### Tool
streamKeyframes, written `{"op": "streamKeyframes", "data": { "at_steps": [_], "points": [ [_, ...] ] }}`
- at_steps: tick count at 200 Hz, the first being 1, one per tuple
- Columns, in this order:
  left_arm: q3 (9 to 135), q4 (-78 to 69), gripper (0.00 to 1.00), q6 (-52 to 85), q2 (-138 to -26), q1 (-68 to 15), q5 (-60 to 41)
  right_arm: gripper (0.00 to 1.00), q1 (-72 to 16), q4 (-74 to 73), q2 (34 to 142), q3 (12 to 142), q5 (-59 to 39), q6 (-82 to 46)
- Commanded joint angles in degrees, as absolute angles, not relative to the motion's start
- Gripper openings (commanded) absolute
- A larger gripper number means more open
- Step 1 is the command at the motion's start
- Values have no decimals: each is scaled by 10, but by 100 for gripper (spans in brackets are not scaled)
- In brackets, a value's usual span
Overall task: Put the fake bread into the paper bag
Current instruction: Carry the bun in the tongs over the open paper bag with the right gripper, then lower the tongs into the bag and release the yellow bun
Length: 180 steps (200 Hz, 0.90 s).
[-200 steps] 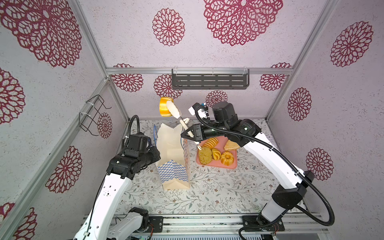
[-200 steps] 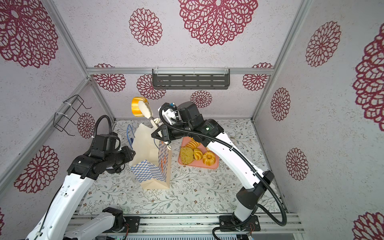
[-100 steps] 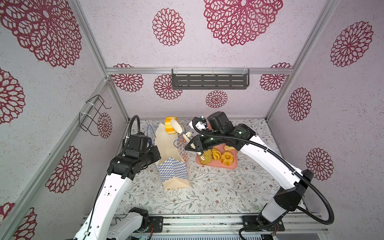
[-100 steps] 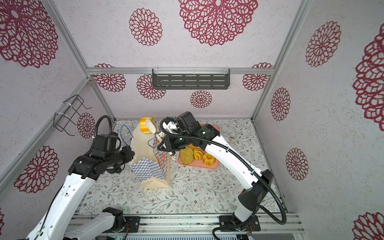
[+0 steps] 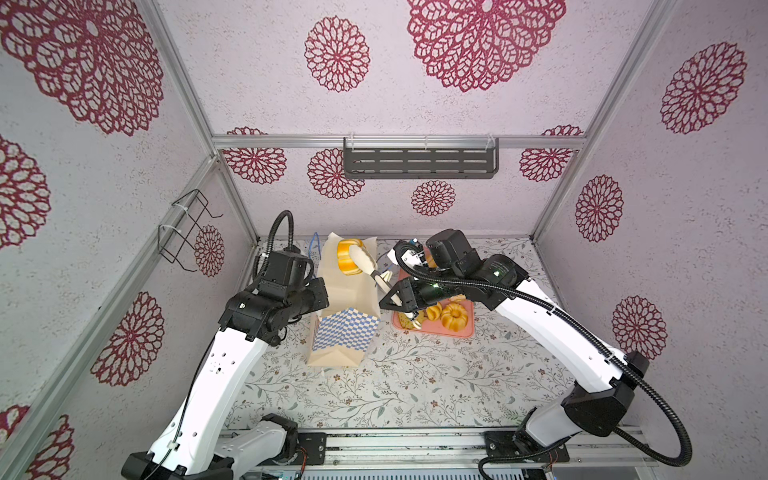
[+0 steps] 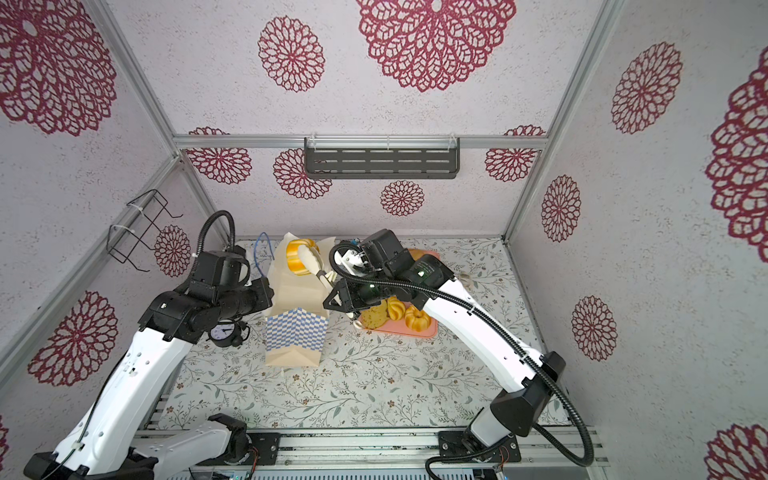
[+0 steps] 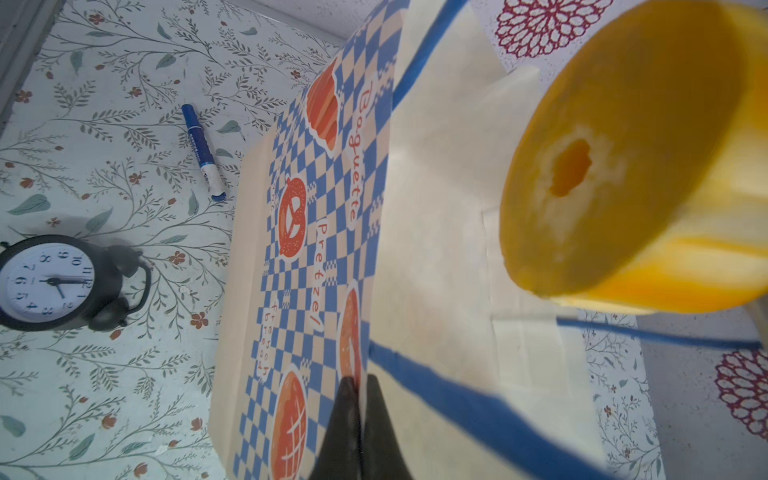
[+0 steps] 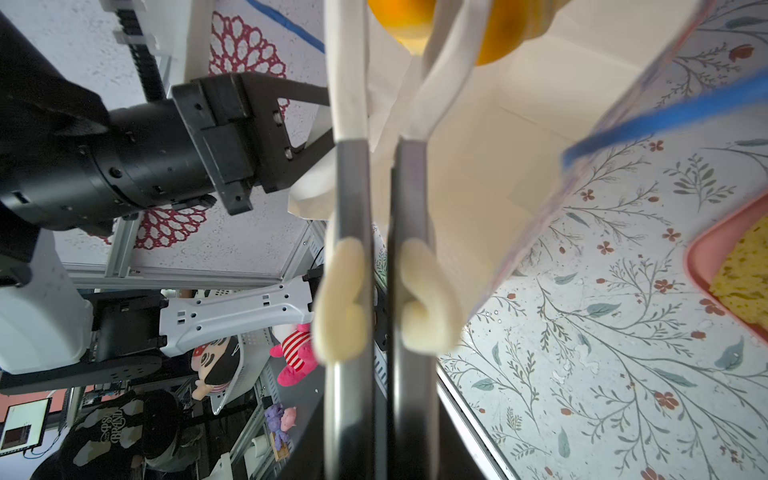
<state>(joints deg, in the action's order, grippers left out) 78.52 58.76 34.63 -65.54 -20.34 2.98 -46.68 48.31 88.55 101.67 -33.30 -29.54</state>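
The paper bag [image 5: 345, 332] stands tall on the flowery worktop [image 5: 415, 386]. The left gripper [image 7: 357, 399] is squeezed tight on the bag's top edge, with the paper pinched between its two black tips. The right gripper [image 5: 392, 300] is clamped on a pair of cream tongs [image 5: 368, 268]. The tongs pinch a round yellow bread [image 5: 348, 257] with a hole in its middle. This bread hangs right at the mouth of the bag, and I cannot tell if it is inside yet. More fake bread lies on the pink tray [image 6: 430, 332], just beside the bag: a flat slice with green dots [image 6: 374, 316], a ridged roll [image 6: 395, 309] and a ring bun [image 6: 417, 319]. A black clock [image 7: 45, 282] and a blue pen [image 7: 203, 160] lie on the other side of the bag.
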Motion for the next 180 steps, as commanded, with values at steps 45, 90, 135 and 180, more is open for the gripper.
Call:
{"op": "streamKeyframes", "data": {
  "at_steps": [45,90,135,180],
  "points": [
    [798,591,0,333,-667,-228,64,0,-468,501,880,1000,-326,-264],
    [798,589,0,334,-667,-232,66,34,-467,500,880,1002,-323,-264],
    [793,586,0,337,-664,-232,67,47,-466,498,880,1009,-320,-265],
    [785,581,0,340,-660,-232,69,39,-464,501,876,1030,-309,-261]
  ]
}}
